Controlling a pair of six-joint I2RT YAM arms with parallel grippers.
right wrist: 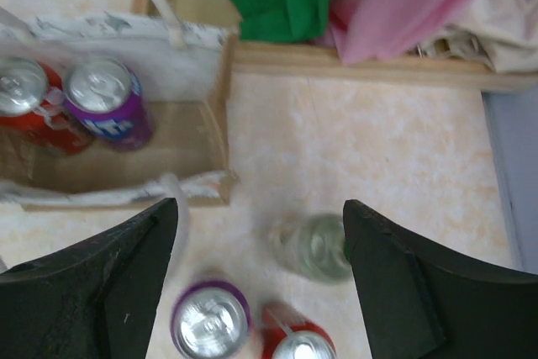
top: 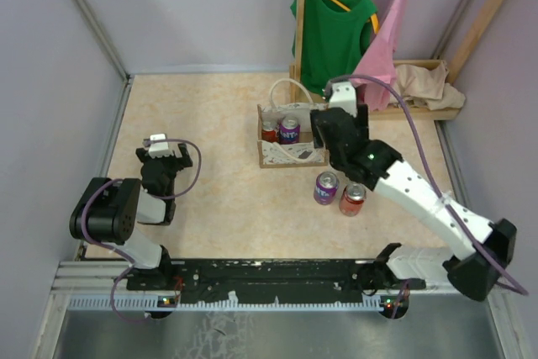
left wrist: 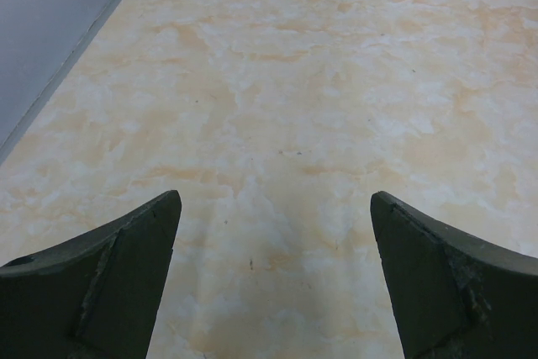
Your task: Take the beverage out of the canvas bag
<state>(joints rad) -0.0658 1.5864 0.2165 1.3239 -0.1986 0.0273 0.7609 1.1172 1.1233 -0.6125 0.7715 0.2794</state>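
Canvas bag [top: 284, 157], soft-walled, is being judged liable to be dragged or tipped if its rim is caught by the right hand [right wrist: 258, 208], which is being held wide open just beside its right end. The left hand [left wrist: 275, 199], likewise spread, is being held over bare worktop [left wrist: 294, 56]. The bag is being seen at the far middle, boxy, beige, lace-banded, open-topped; a red can [right wrist: 21, 94] and purple can [right wrist: 105, 90] are being carried upright inside, side by side.
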